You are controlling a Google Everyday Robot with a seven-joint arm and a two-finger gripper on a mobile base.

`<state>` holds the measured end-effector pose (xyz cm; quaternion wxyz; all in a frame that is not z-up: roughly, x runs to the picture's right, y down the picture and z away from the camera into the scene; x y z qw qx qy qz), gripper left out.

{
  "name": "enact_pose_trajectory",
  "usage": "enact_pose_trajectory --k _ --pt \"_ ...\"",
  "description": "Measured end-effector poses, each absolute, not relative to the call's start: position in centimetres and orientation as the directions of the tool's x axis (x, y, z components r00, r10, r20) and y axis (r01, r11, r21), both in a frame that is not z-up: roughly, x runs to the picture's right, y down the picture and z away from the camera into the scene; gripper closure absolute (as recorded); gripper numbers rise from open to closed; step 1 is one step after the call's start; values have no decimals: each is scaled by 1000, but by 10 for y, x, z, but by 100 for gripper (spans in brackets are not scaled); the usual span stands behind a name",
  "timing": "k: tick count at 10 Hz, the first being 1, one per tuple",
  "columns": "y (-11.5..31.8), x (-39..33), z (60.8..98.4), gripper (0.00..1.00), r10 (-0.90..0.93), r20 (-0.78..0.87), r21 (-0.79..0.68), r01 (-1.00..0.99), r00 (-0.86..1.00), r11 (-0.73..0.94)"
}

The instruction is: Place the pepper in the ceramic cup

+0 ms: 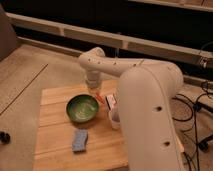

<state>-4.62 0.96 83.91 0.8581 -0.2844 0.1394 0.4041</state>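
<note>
Smooth white arm (145,95) curving over a slatted wooden table (54,126), gripper (96,92) beside the glossy round green bowl (80,109)'s right rim, apparently pinching the slim orange-red pepper (101,99), plain white ceramic cup (114,120) nearer, half hidden, blue-grey rectangular sponge (80,141) nearest.

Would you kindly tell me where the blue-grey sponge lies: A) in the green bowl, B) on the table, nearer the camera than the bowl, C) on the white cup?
B: the sponge lies on the table, apart from the green bowl, while the gripper hangs by the bowl's far rim, at the pepper.
</note>
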Motion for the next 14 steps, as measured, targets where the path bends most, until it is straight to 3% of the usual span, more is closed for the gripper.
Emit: enact_pose_trajectory --k 4,8,12,14 --pt "-15 -21 783 100 662 -471 -247 -807 584 537" --pt "39 -24 722 100 671 -521 -197 -839 528 507" --pt "54 -23 711 100 667 -539 -190 -846 514 498" --pt "50 -33 725 100 657 -536 -197 -836 530 512"
